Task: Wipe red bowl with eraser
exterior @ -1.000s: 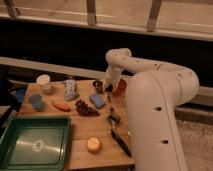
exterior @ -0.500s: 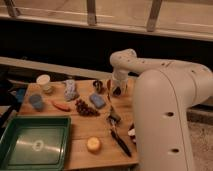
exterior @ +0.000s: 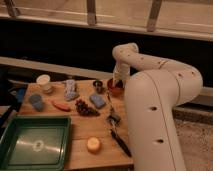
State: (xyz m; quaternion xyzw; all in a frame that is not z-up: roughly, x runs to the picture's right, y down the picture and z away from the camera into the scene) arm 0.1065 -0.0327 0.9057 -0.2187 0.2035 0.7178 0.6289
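Observation:
The red bowl (exterior: 115,90) sits at the back right of the wooden table (exterior: 80,127), mostly covered by my arm. My gripper (exterior: 118,83) points down right over the bowl, at or just inside its rim. The white arm (exterior: 160,95) bends over from the right and fills that side of the view. I cannot make out an eraser in the gripper. A flat blue block (exterior: 97,100) lies on the table just left of and in front of the bowl. A small dark metal cup (exterior: 98,86) stands to the bowl's left.
On the table are a white cup (exterior: 44,81), a blue bowl (exterior: 36,102), a clear packet (exterior: 70,90), an orange piece (exterior: 61,105), dark grapes (exterior: 86,108), a green tray (exterior: 35,142), a yellow round thing (exterior: 93,144) and black tools (exterior: 118,135).
My gripper has moved to the right, from beside the metal cup to over the red bowl. The things on the table have not moved.

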